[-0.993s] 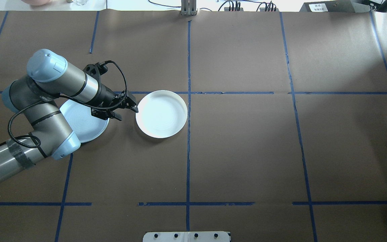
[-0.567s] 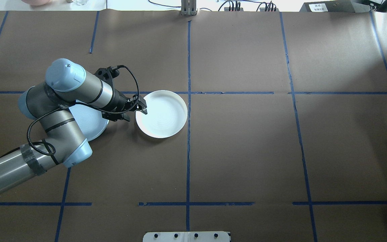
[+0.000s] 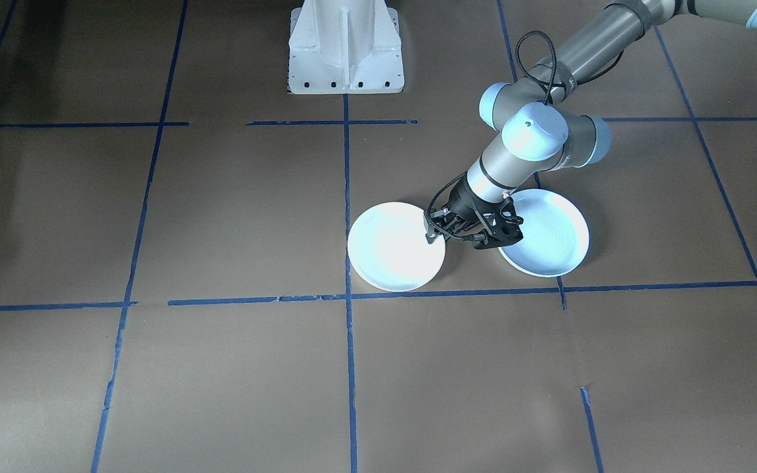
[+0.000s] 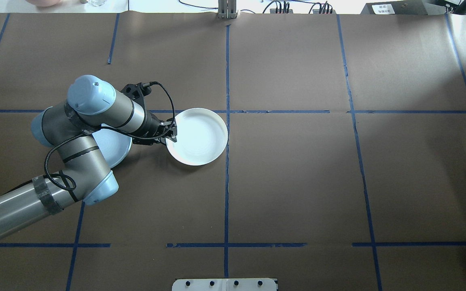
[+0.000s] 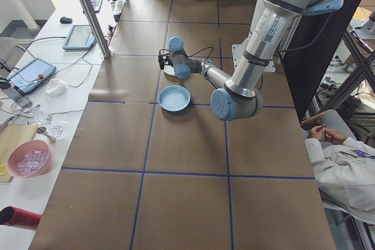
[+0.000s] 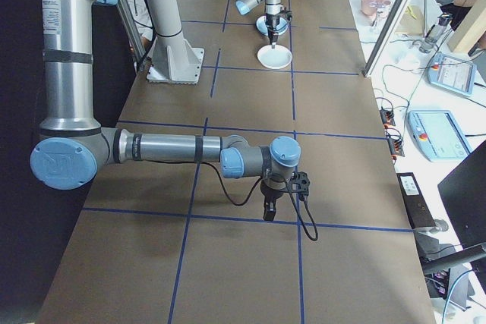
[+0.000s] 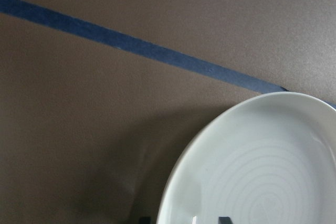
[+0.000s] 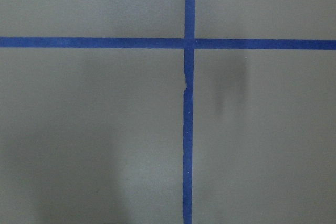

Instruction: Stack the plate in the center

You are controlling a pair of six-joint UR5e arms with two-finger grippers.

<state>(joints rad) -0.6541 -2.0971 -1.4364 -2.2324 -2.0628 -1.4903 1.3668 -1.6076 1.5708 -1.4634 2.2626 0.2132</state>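
- Since 1.0 s ago: left gripper (image 4: 172, 135) advanced from the gap between the two plates onto the near rim of the white plate (image 4: 199, 136); elbow and wrist joints shifted toward table centre with it.
- White plate nudged slightly toward the centre tape line compared with 0.6 s ago; otherwise flat on the table (image 4: 297, 182).
- Second plate (image 3: 549, 243), pale bluish, unmoved; lies flat just beside the white one, not touching, partly under the left forearm in the overhead view.
- Left arm pose: forearm low and reaching across the bluish plate, wrist angled down, tool tip at the white plate's rim on the side facing the bluish plate.
- Jaws straddling the rim edge, one finger over the inside; fully clamped or not, cannot tell. Left wrist view: rim and concentric rings fill lower right, finger tips just visible at the bottom edge.
- Right gripper (image 6: 269, 206) seen only in the right side view, hanging above bare table near a tape crossing, well apart from the plates; jaw state cannot be told.
- Stack not yet made.
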